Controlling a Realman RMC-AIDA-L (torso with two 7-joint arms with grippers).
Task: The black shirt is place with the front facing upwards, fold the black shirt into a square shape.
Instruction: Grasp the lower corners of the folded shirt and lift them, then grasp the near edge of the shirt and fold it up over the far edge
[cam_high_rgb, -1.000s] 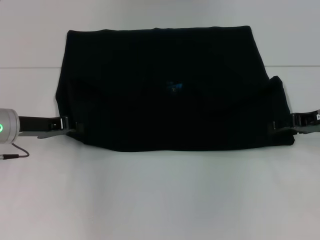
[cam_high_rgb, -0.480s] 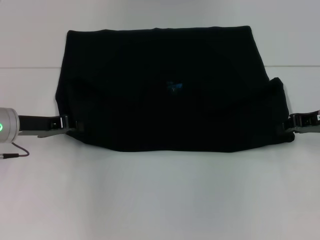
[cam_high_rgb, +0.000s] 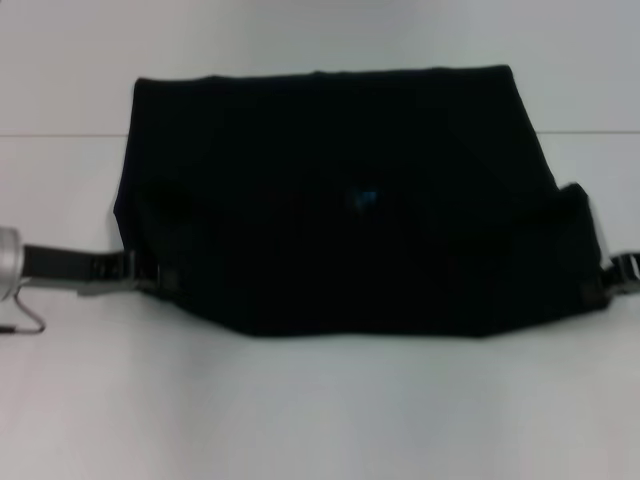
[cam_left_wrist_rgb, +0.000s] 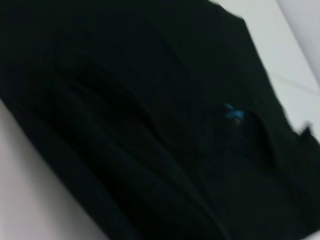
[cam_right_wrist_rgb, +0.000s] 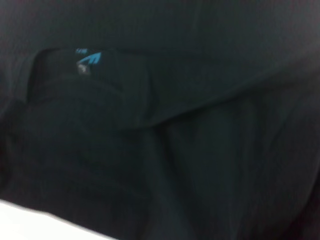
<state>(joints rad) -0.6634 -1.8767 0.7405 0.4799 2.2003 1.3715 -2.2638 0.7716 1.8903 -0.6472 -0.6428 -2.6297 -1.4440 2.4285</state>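
Left gripper (cam_high_rgb: 150, 272) sits low at the worktop's (cam_high_rgb: 320, 400) left edge, its tip right at the black shirt (cam_high_rgb: 340, 200) lower-left corner. Looks to be touching the cloth, and the fingers are nearly shut, pinching fabric: black on black.

The shirt lies flat across the middle of the worktop, nearer the far edge than the near one. It is a wide dark block: straight far edge, sides flaring outward toward the near side, near edge slightly bowed. Left bottom corner is at the left gripper, right bottom corner is at the right gripper.

Small blue label (cam_high_rgb: 362, 199) shows about the middle of the cloth in the head view. Left wrist view shows the same label (cam_left_wrist_rgb: 233, 113) next to a curved fold, with long creases running across the fabric. Right wrist view shows it again (cam_right_wrist_rgb: 90, 58) by a fold line. Lettering on the label is not readable. No other writing is visible on the cloth.

Right gripper (cam_high_rgb: 612, 272) is at the worktop's right edge, only partly in view, against a raised bunched flap at the shirt's right corner. Finger state: nearly shut, cannot tell whether still moving.
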